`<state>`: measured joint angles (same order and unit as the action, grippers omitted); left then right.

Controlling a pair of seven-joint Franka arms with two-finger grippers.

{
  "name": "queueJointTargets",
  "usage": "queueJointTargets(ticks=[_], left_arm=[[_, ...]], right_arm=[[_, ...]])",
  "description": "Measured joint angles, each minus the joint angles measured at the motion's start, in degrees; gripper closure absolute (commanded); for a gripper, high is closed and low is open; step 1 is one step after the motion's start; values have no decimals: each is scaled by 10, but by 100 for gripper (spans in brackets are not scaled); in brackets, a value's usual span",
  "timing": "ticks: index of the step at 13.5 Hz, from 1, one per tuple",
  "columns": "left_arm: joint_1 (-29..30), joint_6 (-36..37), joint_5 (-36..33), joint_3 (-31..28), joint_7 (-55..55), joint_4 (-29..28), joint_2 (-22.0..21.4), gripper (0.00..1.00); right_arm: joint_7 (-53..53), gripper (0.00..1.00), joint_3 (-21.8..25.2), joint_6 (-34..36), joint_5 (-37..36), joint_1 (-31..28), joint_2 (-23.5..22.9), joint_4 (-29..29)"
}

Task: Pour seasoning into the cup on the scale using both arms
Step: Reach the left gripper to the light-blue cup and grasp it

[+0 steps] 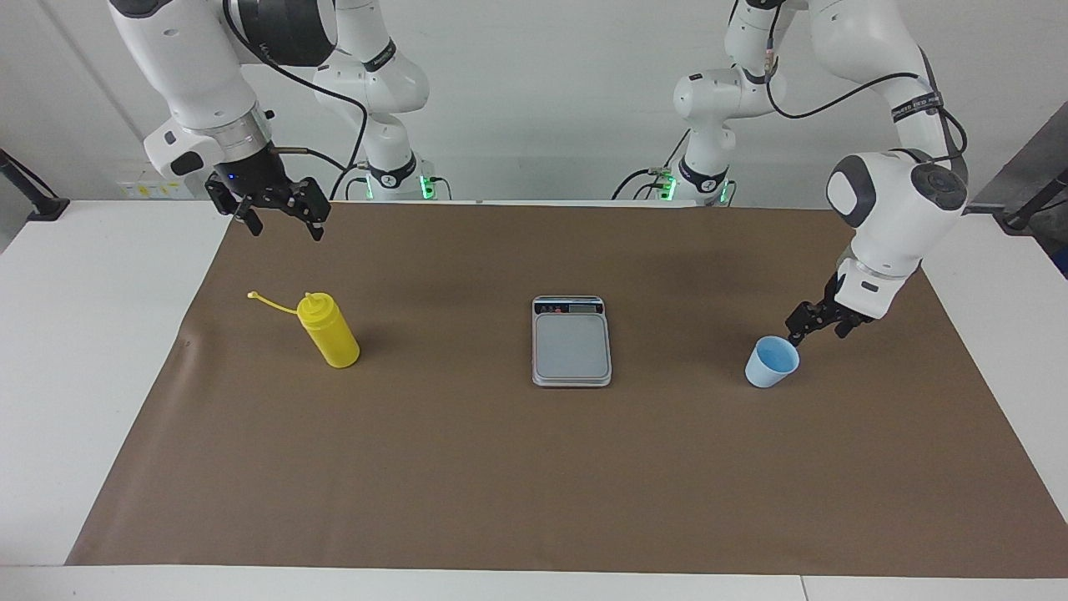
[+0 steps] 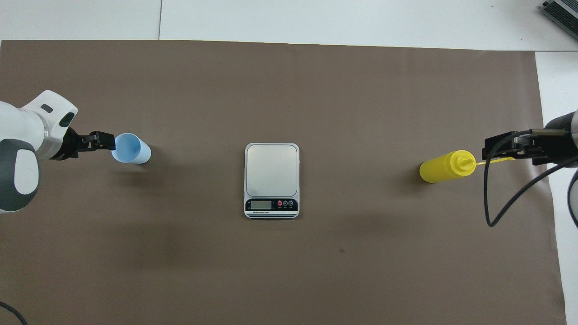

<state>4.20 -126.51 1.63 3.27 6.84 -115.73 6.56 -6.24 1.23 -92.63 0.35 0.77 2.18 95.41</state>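
Observation:
The yellow seasoning bottle point(image 1: 332, 334) point(image 2: 445, 166) stands upright on the brown mat toward the right arm's end, with its cap off and hanging on its tether point(image 1: 254, 295). My right gripper point(image 1: 284, 224) point(image 2: 501, 151) is open and raised over the tethered cap, apart from the bottle. The silver-grey scale point(image 1: 571, 346) point(image 2: 272, 171) lies mid-mat with nothing on it, its display strip on the edge nearest the robots. The light-blue cup point(image 1: 772, 361) point(image 2: 132, 153) stands on the mat toward the left arm's end. My left gripper point(image 1: 818, 331) point(image 2: 107, 141) is open, low and right beside the cup's rim.
The brown mat point(image 1: 534, 484) covers most of the white table point(image 1: 100, 334). A black cable point(image 2: 496, 212) loops down from the right arm's wrist. Black clamps point(image 1: 33, 200) stand at the table's corners by the robots.

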Motion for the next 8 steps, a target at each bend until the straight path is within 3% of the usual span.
queueJointTargets(ticks=[8], left_arm=[[-16, -59, 0, 4, 36, -60, 5, 0]], right_arm=[[0, 0, 0, 0, 0, 0, 0, 0]])
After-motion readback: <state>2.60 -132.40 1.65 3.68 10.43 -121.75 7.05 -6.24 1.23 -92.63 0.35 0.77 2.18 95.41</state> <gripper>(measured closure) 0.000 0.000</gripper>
